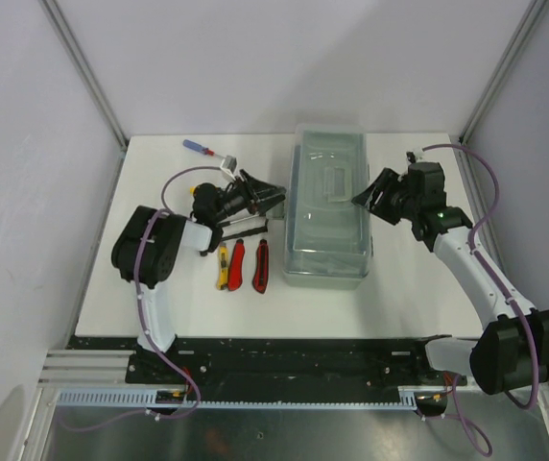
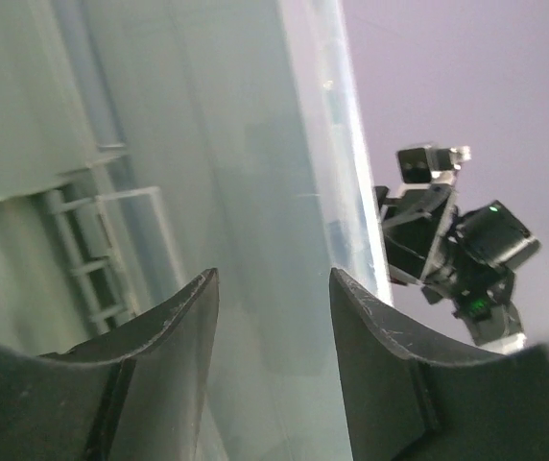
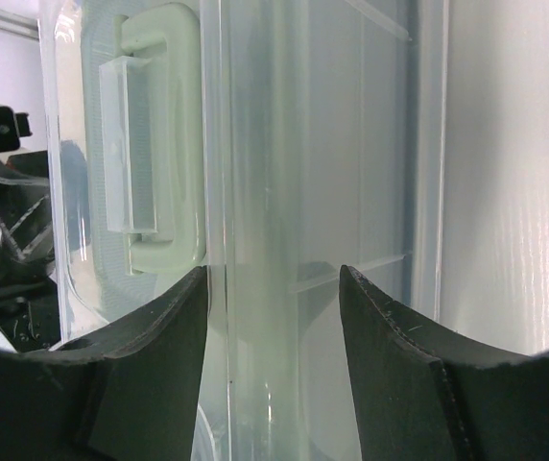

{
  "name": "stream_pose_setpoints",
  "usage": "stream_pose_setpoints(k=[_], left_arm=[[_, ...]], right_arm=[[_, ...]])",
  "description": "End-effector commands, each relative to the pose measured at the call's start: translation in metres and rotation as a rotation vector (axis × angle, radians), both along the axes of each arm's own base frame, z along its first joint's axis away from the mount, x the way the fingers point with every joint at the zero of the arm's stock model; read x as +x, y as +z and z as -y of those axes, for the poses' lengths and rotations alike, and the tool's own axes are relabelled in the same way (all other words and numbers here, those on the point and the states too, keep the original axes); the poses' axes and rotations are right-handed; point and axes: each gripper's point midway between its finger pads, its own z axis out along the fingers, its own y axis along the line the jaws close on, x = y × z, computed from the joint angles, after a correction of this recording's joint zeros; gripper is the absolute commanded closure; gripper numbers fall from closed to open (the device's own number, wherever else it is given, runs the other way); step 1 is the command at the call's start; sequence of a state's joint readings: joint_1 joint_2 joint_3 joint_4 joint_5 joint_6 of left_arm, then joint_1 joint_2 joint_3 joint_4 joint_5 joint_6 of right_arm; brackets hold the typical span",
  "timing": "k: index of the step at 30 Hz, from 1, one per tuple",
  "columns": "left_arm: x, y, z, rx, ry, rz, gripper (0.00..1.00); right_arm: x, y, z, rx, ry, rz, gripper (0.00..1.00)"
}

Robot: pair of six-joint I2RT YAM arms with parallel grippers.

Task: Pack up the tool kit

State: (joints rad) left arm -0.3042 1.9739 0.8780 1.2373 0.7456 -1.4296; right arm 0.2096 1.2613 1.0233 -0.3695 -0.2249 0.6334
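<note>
The tool kit's grey-green box [image 1: 327, 230] stands closed mid-table, its translucent lid [image 3: 294, 115] and moulded handle [image 3: 164, 43] on top. My left gripper [image 1: 274, 197] is open at the box's left side, and its jaws [image 2: 273, 274] face the box wall [image 2: 207, 144] with nothing between them. At the right side my right gripper [image 1: 363, 200] is open, and its jaws [image 3: 274, 269] stand astride the lid's edge without visibly touching it. A yellow knife [image 1: 223, 266] and two red knives [image 1: 237, 264] [image 1: 260, 266] lie left of the box.
A blue-and-red screwdriver [image 1: 198, 148] lies at the back left. Dark screwdrivers [image 1: 246, 227] rest under the left arm's wrist. Grey walls close in the white table [image 1: 399, 298] on three sides.
</note>
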Motion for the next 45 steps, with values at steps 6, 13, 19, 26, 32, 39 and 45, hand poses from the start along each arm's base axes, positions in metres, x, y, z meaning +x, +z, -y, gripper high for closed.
stream_pose_setpoints(k=[6,13,19,26,32,39,45], left_arm=[[0.025,-0.037,-0.007,0.131,0.07,0.006,0.31],[0.032,-0.044,-0.005,0.142,0.064,0.005,0.25],[0.03,-0.035,0.002,0.135,0.024,0.015,0.29],[0.014,-0.048,0.016,0.193,-0.038,-0.102,0.34],[0.009,-0.039,0.026,0.215,-0.086,-0.101,0.32],[0.002,-0.014,0.045,0.182,-0.164,-0.052,0.51],[-0.005,-0.012,0.048,0.163,-0.201,-0.05,0.62]], right_arm=[[-0.022,-0.067,0.005,-0.079,-0.008,-0.232,0.43],[-0.02,-0.071,0.004,-0.079,-0.007,-0.241,0.43],[-0.02,-0.075,0.005,-0.082,-0.01,-0.251,0.43],[-0.019,-0.078,0.006,-0.084,-0.016,-0.26,0.43],[-0.02,-0.079,0.007,-0.094,-0.021,-0.264,0.43],[-0.021,-0.079,0.01,-0.106,-0.034,-0.268,0.44],[-0.021,-0.08,0.009,-0.105,-0.026,-0.267,0.43]])
